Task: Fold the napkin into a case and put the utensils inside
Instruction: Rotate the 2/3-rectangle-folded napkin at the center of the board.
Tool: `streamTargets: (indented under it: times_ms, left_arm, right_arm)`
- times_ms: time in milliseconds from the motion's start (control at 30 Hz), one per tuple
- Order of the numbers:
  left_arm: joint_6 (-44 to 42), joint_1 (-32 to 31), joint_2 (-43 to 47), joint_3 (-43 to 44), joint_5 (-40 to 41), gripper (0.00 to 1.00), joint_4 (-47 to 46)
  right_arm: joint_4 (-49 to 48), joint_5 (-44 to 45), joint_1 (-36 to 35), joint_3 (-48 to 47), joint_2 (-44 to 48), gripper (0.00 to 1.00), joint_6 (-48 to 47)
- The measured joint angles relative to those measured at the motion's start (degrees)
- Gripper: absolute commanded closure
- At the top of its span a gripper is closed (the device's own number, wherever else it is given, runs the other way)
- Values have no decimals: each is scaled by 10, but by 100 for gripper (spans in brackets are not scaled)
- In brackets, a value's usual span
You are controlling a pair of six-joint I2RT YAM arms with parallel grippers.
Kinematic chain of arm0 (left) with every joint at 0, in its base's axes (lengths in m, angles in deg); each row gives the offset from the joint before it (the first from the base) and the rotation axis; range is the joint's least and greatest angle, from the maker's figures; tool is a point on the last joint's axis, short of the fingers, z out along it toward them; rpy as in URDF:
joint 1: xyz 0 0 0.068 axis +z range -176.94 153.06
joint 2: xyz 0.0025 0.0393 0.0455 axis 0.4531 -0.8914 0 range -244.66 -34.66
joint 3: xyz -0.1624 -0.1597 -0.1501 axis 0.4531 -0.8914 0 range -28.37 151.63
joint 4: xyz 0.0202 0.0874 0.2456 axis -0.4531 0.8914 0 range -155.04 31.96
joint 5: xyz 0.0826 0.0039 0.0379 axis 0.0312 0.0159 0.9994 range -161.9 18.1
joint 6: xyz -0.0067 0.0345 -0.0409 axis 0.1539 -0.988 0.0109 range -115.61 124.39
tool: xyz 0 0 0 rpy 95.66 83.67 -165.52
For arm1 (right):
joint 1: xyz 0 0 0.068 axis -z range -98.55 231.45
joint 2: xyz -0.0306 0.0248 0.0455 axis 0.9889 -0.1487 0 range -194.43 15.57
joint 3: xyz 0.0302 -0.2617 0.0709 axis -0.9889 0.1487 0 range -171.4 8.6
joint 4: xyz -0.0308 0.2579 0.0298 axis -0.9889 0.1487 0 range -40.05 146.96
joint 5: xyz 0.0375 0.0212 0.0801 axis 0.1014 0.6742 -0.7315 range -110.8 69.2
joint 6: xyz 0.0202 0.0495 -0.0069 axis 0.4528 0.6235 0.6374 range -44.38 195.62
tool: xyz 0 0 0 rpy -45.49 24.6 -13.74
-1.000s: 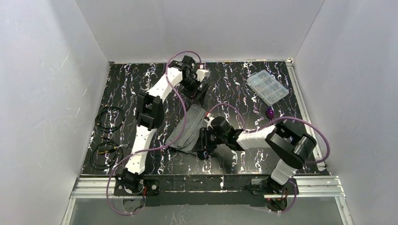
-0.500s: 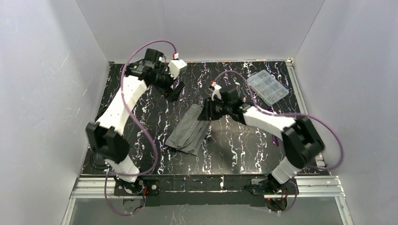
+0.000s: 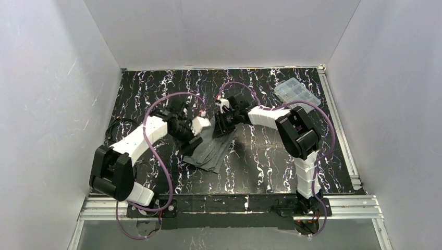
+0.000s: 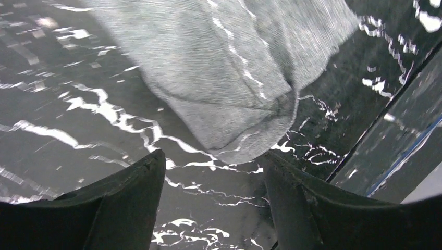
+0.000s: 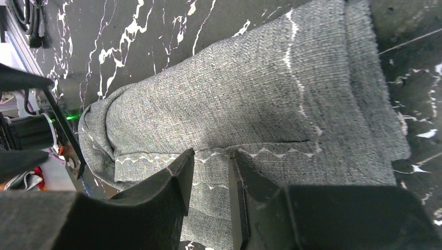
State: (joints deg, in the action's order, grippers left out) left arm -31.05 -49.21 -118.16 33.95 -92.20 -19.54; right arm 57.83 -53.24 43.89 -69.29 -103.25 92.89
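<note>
The napkin [image 3: 211, 155] is lying folded midway between the side edges of the table [image 3: 260, 174]. The left end effector [image 4: 212, 159] is hovering open over its corner; the right end effector [image 5: 211, 162] is straddling a fold (grip: cannot tell). Uneven tugging risks unfolding it.

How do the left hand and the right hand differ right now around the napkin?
Opening: the left hand is spread wide, while the right hand shows only a narrow gap.
Position: the left hand frames bare table just off a corner of the napkin, while the right hand sits over the cloth at a stitched edge. Whether the right hand is pinching the cloth cannot be told.
Shared: both are low at the napkin, and neither holds a utensil.
</note>
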Motion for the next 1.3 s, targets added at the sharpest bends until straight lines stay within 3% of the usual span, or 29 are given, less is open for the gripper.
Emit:
streamTargets:
  times_ms: [100,300,667,867,1033,1167,1300]
  left_arm:
    - [-30,-35,0,-50,11,46,-22]
    - [-58,-72,-28,-60,59,50,-83]
    - [-38,-90,-58,-73,138,45,-180]
    - [-4,-91,-80,-39,150,35,-195]
    - [34,-82,-122,87,141,34,-177]
    - [49,-73,-123,149,119,34,-160]
    - [55,-70,-108,141,87,35,-124]
  right_arm:
    - [-13,-3,9,9,0,62,8]
    - [-84,-39,35,54,2,63,53]
    - [-191,-16,66,158,48,65,122]
    - [-302,82,70,316,144,64,223]
    - [-393,190,56,454,232,57,350]
    - [-396,293,16,506,292,55,410]
    - [-355,338,1,504,320,54,407]
